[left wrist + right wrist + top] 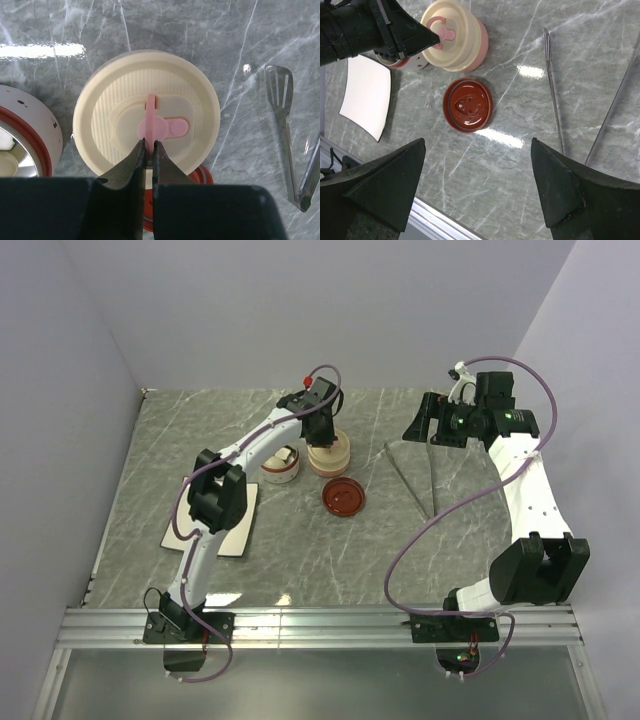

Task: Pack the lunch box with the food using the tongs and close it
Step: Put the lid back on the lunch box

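The lunch box (328, 458) is a round cream container with a cream lid (115, 100) and a pink tab (161, 126), standing at the back middle of the table. My left gripper (322, 430) comes down on it, its jaws (150, 145) shut on the pink tab; the right wrist view shows the lunch box (462, 45) with the left gripper's tip (427, 35) at the tab. The silver tongs (415, 475) lie on the table to its right, also seen as tongs (287, 135) and tongs (554, 85). My right gripper (478, 145) hovers open and empty above the table, far right (425, 425). Pale food shows in the white pot.
A white pot with a red rim (280, 468) stands just left of the lunch box, also in the left wrist view (25, 135). A dark red round lid (343, 497) lies in front of the box (468, 105). A white square plate (232, 540) sits under the left arm (367, 97).
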Motion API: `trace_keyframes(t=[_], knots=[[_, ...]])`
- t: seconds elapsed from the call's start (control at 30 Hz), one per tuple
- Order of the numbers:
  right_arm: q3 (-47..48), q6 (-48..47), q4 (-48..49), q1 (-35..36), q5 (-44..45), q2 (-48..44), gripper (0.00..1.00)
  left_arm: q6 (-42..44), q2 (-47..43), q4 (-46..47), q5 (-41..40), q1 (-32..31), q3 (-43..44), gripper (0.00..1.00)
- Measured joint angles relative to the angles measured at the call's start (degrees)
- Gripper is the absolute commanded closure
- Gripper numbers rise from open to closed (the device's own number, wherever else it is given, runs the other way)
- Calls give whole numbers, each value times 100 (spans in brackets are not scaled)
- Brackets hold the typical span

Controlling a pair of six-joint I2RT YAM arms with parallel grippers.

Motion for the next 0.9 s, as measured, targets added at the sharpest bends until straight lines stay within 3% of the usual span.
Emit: trace_keyframes(t=[0.47, 0.9], knots=[[-98, 4, 2, 0, -22, 0, 8, 24, 236, -11, 90, -4, 111, 100], [-116, 0, 0, 0, -83, 0, 8, 94, -7, 621, 573, 42, -479, 100]])
